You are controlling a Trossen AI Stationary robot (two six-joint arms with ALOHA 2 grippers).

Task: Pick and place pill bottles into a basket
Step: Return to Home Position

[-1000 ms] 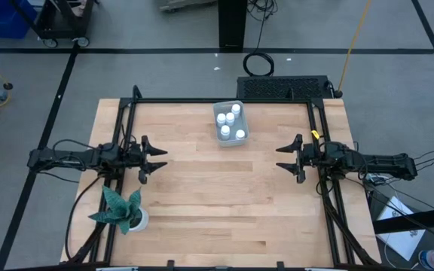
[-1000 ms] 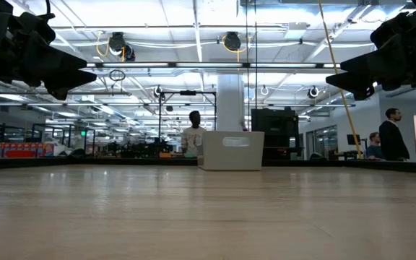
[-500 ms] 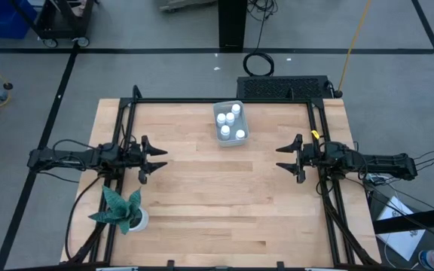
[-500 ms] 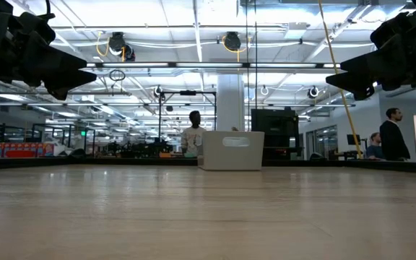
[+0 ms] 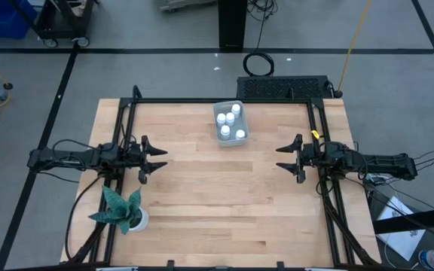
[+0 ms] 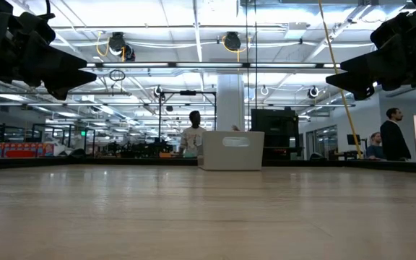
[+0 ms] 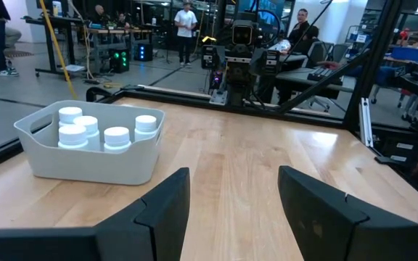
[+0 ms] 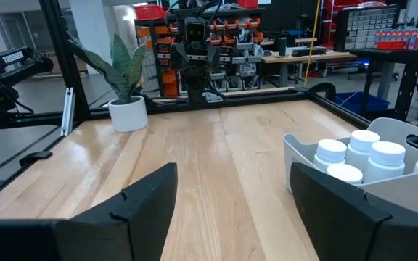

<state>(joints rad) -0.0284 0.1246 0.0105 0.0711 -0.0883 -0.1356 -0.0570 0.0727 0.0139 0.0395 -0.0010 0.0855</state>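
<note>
Pill bottles (image 7: 117, 136): the white caps and part of the bodies clear the basket (image 7: 93, 156) wall in both wrist views; in the low view its side hides them all.
Basket, right wrist view: one end runs off the picture's edge, cutting one cap.
Left gripper (image 5: 160, 159), right gripper (image 5: 279, 157): cropped by the low view's edges, high on either side of the basket.
Person (image 6: 192, 136) behind the basket: too small for detail.

Pale basket (image 6: 230, 150) at far ctr of wood table (image 6: 208, 209), left gripper (image 6: 69, 73) top-left, right gripper (image 6: 349, 77) top-right, both off tabletop, ppl (image 6: 393, 133) behind
</note>
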